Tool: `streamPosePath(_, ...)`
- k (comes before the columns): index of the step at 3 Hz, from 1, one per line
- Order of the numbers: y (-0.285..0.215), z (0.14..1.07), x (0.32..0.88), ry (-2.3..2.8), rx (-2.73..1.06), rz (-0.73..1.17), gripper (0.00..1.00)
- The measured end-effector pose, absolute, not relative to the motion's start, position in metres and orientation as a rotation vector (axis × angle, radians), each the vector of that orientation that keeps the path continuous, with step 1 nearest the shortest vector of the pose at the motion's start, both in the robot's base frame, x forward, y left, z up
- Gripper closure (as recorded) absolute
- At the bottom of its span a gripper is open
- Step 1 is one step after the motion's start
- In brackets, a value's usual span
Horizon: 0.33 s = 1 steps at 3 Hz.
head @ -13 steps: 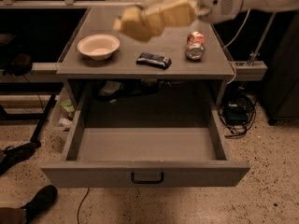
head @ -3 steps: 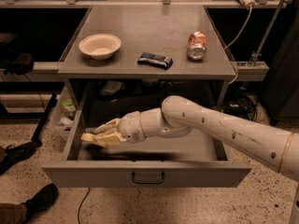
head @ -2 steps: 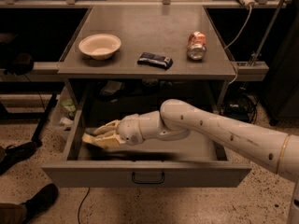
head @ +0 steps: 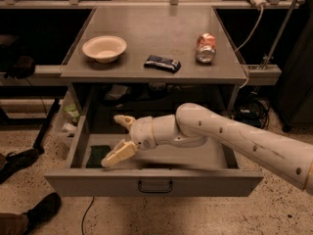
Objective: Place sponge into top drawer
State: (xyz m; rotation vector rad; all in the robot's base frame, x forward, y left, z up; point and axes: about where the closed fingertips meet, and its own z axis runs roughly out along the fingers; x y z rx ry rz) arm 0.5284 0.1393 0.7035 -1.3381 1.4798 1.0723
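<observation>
The top drawer (head: 151, 182) is pulled out wide under the grey table, with a small dark handle on its front panel. The sponge (head: 99, 155) lies on the drawer floor at the left, its dark green top showing. My gripper (head: 117, 140) hangs inside the drawer just right of and above the sponge. Its two pale fingers are spread apart and hold nothing. The white arm reaches in from the right.
On the table top stand a white bowl (head: 104, 48), a dark flat snack wrapper (head: 162, 62) and a red-and-white can (head: 206, 48). Cables hang at the right. A dark shoe (head: 43, 210) lies on the floor at the bottom left.
The gripper was shut on the sponge low in the drawer's left part. Its fingers have since opened and the sponge lies on the drawer floor.
</observation>
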Motion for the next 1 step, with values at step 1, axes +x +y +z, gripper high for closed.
streamPosePath(1, 0.1375, 0.7046, 0.5288, 1.48, -1.336, 1.069, 0.0)
